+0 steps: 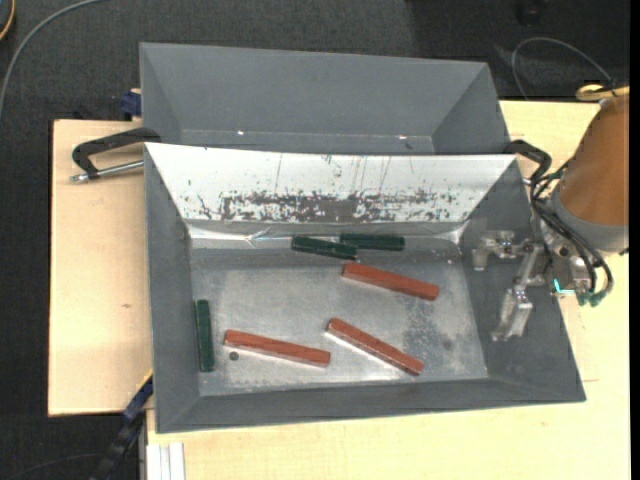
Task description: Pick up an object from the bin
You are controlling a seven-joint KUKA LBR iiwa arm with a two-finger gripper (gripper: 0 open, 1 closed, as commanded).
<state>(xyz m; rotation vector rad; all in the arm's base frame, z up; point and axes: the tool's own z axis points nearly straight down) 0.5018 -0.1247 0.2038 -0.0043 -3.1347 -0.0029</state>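
- While my pincer (512,313) hangs by the sloped right wall of the grey bin (165,268), I see nothing held in it.
- I cannot tell if the pincer is open or shut.
- Everything lies flat on the bin floor, off to the view's left of the pincer.
- Nearest is the upper red bar (390,281), and the lower red bar (374,346) lies just below it in the view.
- Both bars slant the same way, from upper left down to lower right, so their near ends point toward the pincer.
- A third red bar (277,349) lies farther left, a green stick (205,335) lies along the left wall, and two more green sticks (348,244) lie by the back wall.
- I think I must go left and turn the pincer to close across a bar, not along it.
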